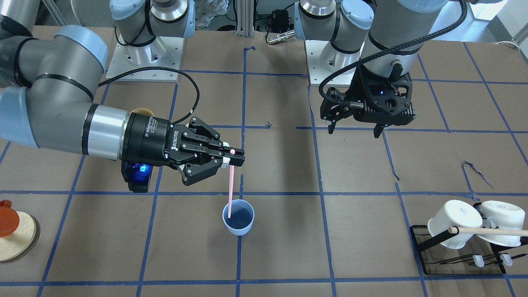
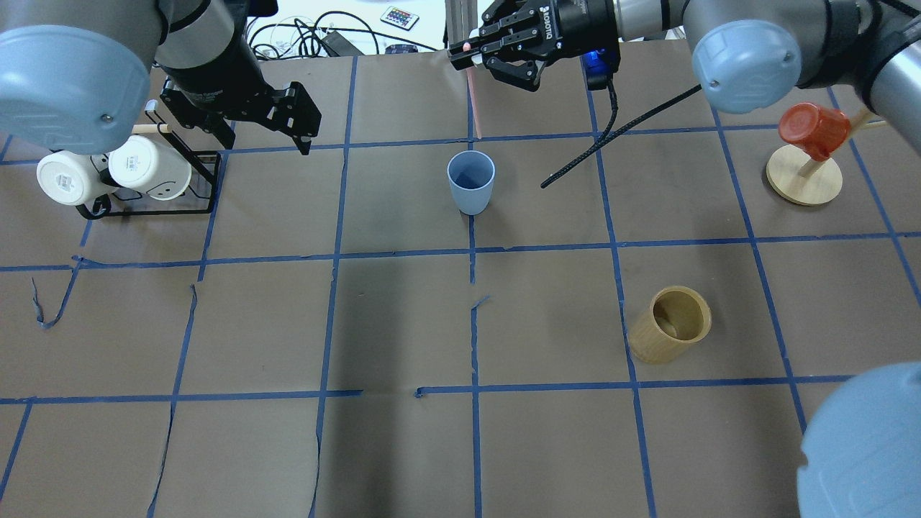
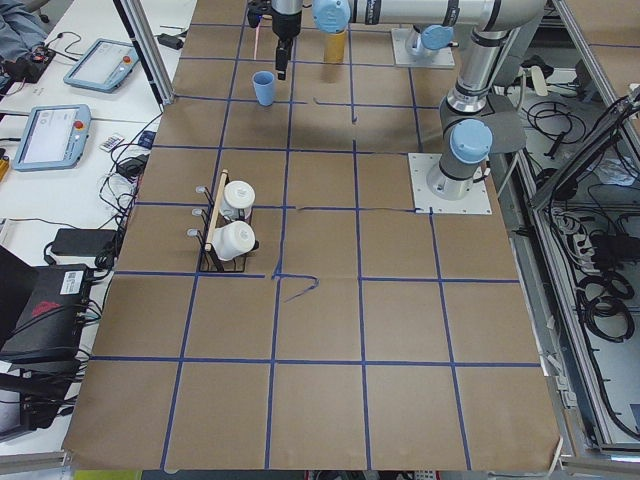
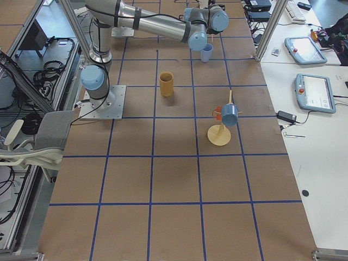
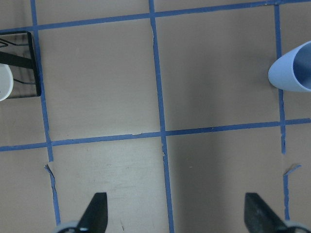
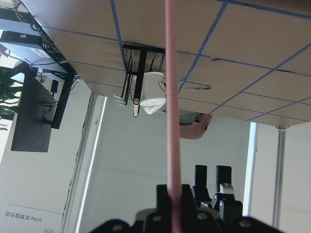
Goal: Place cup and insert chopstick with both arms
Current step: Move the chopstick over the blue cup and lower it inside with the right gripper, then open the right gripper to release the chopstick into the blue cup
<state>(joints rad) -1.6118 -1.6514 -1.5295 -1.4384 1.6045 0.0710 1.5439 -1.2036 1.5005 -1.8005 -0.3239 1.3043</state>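
Observation:
The light-blue cup (image 1: pixel 238 217) stands upright on the brown table near the middle; it also shows in the overhead view (image 2: pixel 471 181) and at the right edge of the left wrist view (image 5: pixel 294 68). My right gripper (image 1: pixel 233 159) is shut on the top of the pale-pink chopstick (image 1: pixel 230 185), which hangs almost vertical. Its lower tip is above the cup's mouth. The stick also shows in the right wrist view (image 6: pixel 171 97). My left gripper (image 1: pixel 354 130) is open and empty, hovering above the table well to one side of the cup, fingertips (image 5: pixel 97 211) spread wide.
A black rack (image 2: pixel 144 208) with white mugs (image 2: pixel 147 164) and a wooden rod stands near my left arm. A tan bamboo cylinder (image 2: pixel 669 324) stands on my right side. A red cup hangs on a wooden stand (image 2: pixel 804 180) at the far right.

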